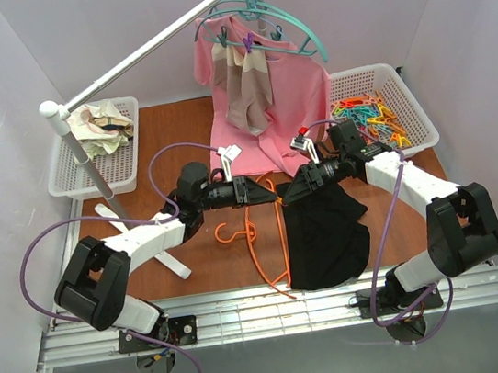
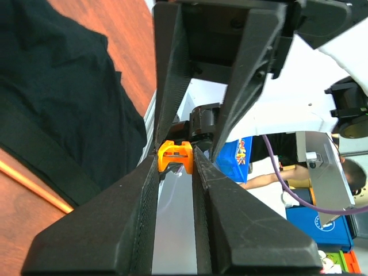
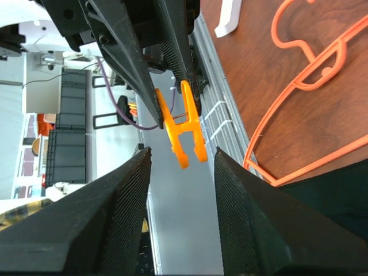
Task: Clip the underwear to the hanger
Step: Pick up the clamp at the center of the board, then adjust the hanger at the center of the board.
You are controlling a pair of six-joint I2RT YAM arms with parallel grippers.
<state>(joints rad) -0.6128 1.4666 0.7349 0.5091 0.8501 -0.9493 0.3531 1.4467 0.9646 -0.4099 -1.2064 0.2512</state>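
The black underwear [image 1: 325, 231] lies spread out on the brown table, right of the orange hanger [image 1: 255, 241], which lies flat. Both grippers meet tip to tip above the hanger's upper end. My left gripper [image 2: 175, 165] is shut on a small orange clothespin [image 2: 175, 155] at its fingertips. My right gripper [image 3: 182, 150] is open, and the clothespin [image 3: 184, 129] hangs just beyond its tips without touching them, pinched by the left fingers [image 3: 132, 57]. Part of the hanger [image 3: 305, 80] and an edge of the underwear [image 3: 339, 195] show below. The underwear [image 2: 57, 103] also fills the left wrist view's left side.
A white basket [image 1: 398, 91] of coloured clothespins stands at the back right. Another white basket [image 1: 66, 170] with cloths is at the back left. A pink shirt [image 1: 288, 97] hangs from teal hangers [image 1: 287, 28] on a slanted rail [image 1: 138, 58], whose stand pole [image 1: 99, 175] rises on the left.
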